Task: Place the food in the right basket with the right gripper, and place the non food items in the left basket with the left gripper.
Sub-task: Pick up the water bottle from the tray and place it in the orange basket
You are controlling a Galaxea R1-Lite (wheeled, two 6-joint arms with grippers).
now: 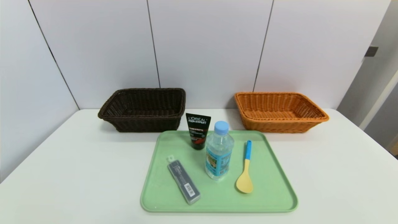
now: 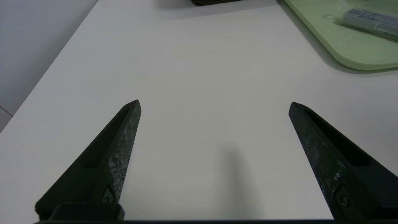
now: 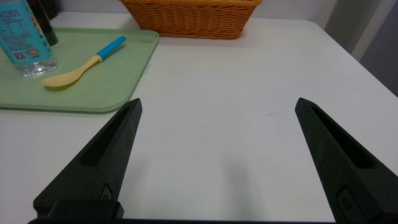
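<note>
A green tray (image 1: 273, 174) holds a clear drink bottle (image 1: 219, 152) with a blue cap, a black L'Oreal tube (image 1: 197, 130) standing on its cap, a grey flat case (image 1: 183, 181) and a yellow spoon with a blue handle (image 1: 245, 171). Behind the tray stand a dark brown basket (image 1: 143, 109) on the left and an orange basket (image 1: 279, 110) on the right. My left gripper (image 2: 214, 104) hangs open over bare table, near the tray's corner (image 2: 351, 46) and the grey case (image 2: 370, 20). My right gripper (image 3: 218, 102) is open over bare table beside the tray (image 3: 118, 81), bottle (image 3: 26, 37) and spoon (image 3: 84, 63).
The white table (image 1: 77, 168) ends at a white panelled wall behind the baskets. Its left and right edges show in the head view. The orange basket (image 3: 192, 18) stands ahead of the right gripper; a sliver of the dark basket (image 2: 211, 2) shows in the left wrist view.
</note>
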